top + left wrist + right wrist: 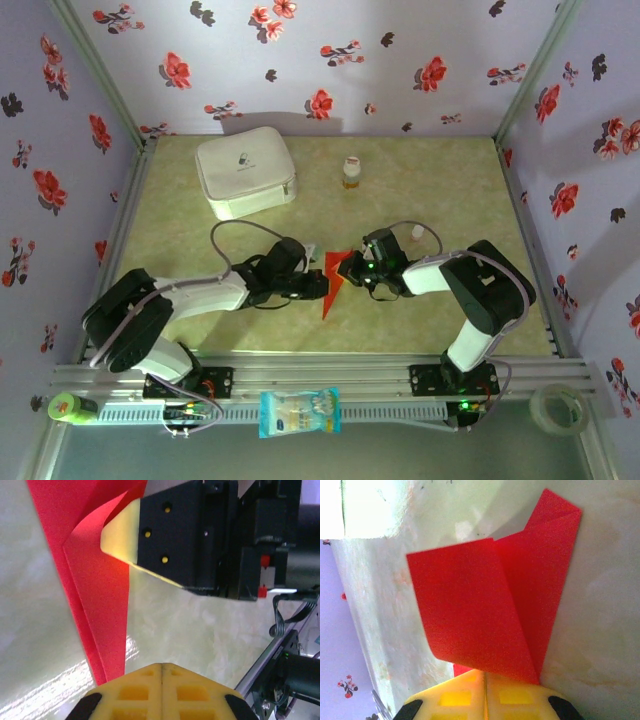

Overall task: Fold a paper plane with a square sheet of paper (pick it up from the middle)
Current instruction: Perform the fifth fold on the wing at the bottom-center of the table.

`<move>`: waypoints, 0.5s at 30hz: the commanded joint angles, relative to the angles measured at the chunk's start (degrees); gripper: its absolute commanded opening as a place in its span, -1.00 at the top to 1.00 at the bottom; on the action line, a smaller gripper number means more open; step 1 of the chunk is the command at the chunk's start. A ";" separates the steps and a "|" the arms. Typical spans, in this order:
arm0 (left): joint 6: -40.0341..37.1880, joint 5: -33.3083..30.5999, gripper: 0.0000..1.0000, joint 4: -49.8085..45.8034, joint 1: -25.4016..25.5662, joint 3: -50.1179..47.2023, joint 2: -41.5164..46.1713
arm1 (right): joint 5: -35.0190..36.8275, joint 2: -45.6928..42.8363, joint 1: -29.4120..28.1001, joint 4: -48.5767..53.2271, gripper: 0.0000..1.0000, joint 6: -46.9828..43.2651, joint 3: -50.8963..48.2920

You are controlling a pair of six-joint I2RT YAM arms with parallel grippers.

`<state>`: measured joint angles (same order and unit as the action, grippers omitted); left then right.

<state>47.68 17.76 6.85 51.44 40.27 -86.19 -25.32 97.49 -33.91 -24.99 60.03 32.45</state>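
1 folded red paper sheet (330,295) lies between 2 grippers; right gripper (485,679) pinches its flap; left gripper (162,672) pressed together.

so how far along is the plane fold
Done: the red paper is no longer a flat square; it is creased into a narrow pointed shape with layered folds. In hand: the left jaws and the right jaws are both shut, tips at the paper from either side, and one flap curls up rather than lying flat. Left: press that flap down and finish the wings; it does not look like a finished dart yet.

Paper plane (330,295) on table (450,200), case (245,172) behind
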 commanded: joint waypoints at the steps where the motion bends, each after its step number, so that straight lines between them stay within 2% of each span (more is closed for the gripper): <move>1: -1.64 -0.09 0.92 0.02 -0.59 2.36 -2.28 | 4.57 5.08 -2.33 2.05 0.84 -0.19 0.47; 15: -1.74 -0.08 0.94 1.39 -1.17 6.21 -9.17 | 4.40 4.73 -2.39 1.91 0.83 0.09 0.60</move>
<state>47.48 17.76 7.14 50.70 45.04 -93.93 -25.32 97.51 -33.95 -24.99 60.18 32.53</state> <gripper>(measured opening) 0.048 0.082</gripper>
